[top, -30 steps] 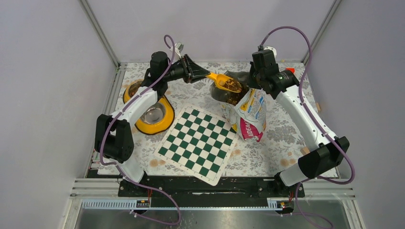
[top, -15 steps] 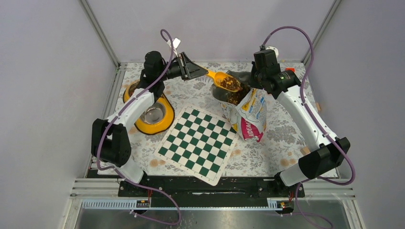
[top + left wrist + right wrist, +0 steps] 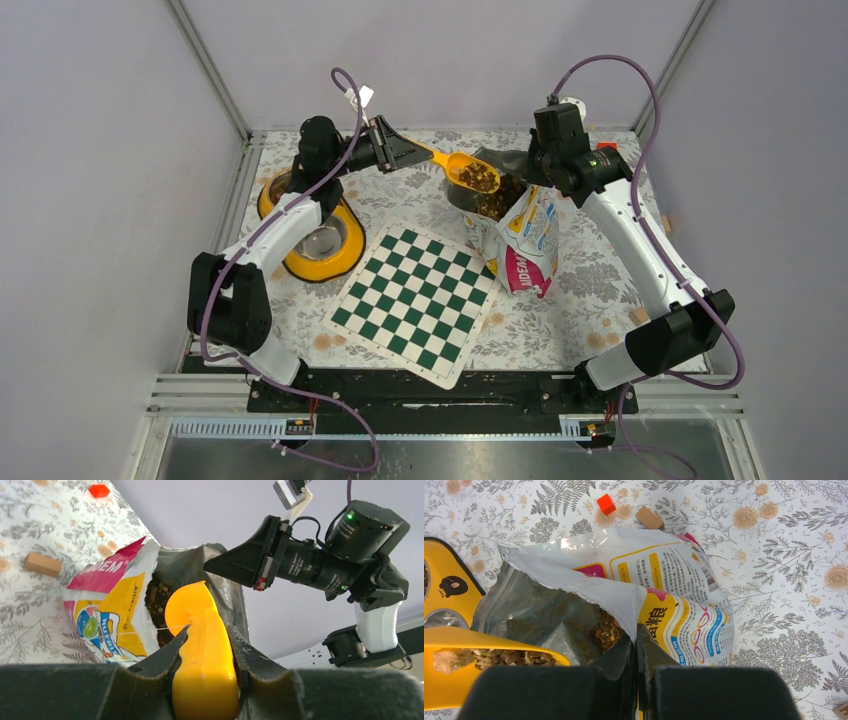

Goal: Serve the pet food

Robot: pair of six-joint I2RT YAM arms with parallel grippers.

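From above, the left gripper (image 3: pixel 405 155) is clamped on the handle of a yellow plastic scoop (image 3: pixel 462 170). The scoop's bowl reaches out ahead of the fingers, heaped with brown and tan kibble, the pet food (image 3: pixel 480 179). Just past the scoop's tip, the right gripper (image 3: pixel 525 182) pinches the rim of an open white, yellow and pink foil bag (image 3: pixel 525 240), and more pet food shows in the bag's mouth under the scoop. Behind the left gripper, beneath its arm, sits a yellow feeder (image 3: pixel 300 265) with 2 steel bowls. A green-and-white chessboard mat (image 3: pixel 415 300) lies between the feeder and the bag.

The left wrist view shows both fingers pressed against the scoop's handle. The scoop's bowl is raised in front of the bag's mouth, with kibble visible inside the bag. Far beyond the bag lie 1 small red cube (image 3: pixel 99 490) and 1 tan wooden block (image 3: pixel 44 563).

In the right wrist view the jaws are closed together on the bag's torn edge. The filled scoop is to their left, and dark kibble lies inside the bag just ahead of them.
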